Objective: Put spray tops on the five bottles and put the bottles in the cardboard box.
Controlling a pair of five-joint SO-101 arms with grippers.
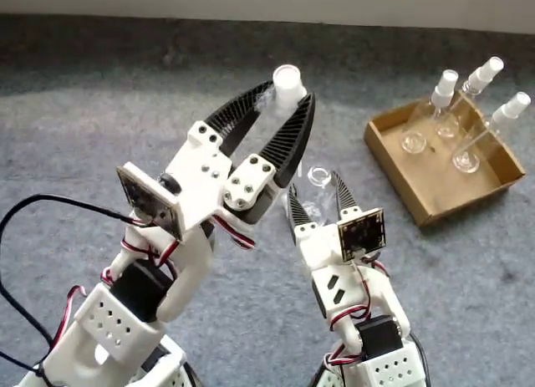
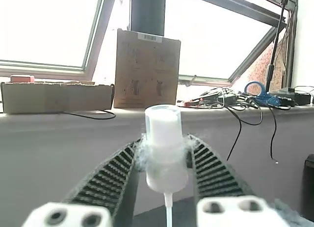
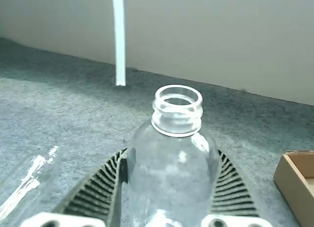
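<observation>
My left gripper [image 1: 288, 93] is raised above the table, shut on a white spray top [image 1: 287, 83]. In the left wrist view the spray top [image 2: 164, 138] stands upright between the ribbed black fingers [image 2: 110, 175], its thin dip tube [image 2: 168, 210] hanging down. My right gripper [image 1: 315, 186] is shut on a clear bottle [image 3: 171, 163], held upright with its open neck [image 3: 177, 103] uppermost. The tube's tip [image 3: 118, 50] hangs beside and a little above that neck. The cardboard box [image 1: 401, 182] at the right holds three capped bottles [image 1: 468, 94].
Another clear bottle [image 3: 27, 183] lies on the grey carpet near my right gripper. The box's corner [image 3: 297, 180] is close on the bottle's other side. A black cable [image 1: 25, 211] runs along the left arm's base.
</observation>
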